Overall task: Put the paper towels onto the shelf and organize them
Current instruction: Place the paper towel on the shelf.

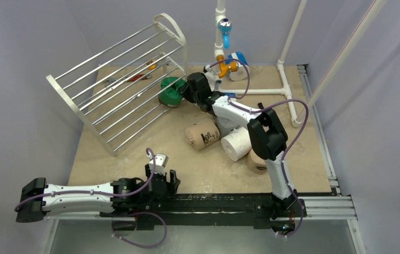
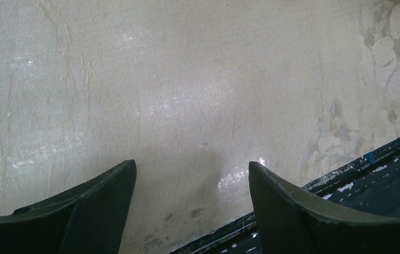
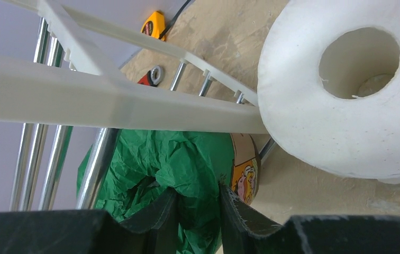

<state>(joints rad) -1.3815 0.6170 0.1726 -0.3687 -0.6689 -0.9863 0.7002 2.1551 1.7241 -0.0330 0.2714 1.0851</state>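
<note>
- The right claw is pinched narrow on the crinkled wrapper of the green paper towel roll, with a fold of green caught between its two fingers.
- From the top view, this green roll sits at the right-hand side of the shelf, right at the lower rods. The right claw is just to the right of it, at the end of the outstretched arm.
- In the right wrist view, a white frame bar of the shelf crosses above the green roll and a silver rod runs in front of it. I cannot tell whether the roll rests on a tier or on the table.
- A plain white roll lies just beside the green one, its hollow core facing the wrist camera.
- A yellow tape measure lies on the table beyond the shelf rods.
- Three more rolls lie together on the table mid-right:
  - a printed tan roll;
  - a white roll next to it;
  - another tan roll, half hidden by the right arm.
- A blue-white roll sits at the far edge beside the white pipe frame.
- The left claw stands wide with nothing between its fingers, low over bare table near the black rail.
- In the top view the left claw is at the near edge, well apart from every roll.
</note>
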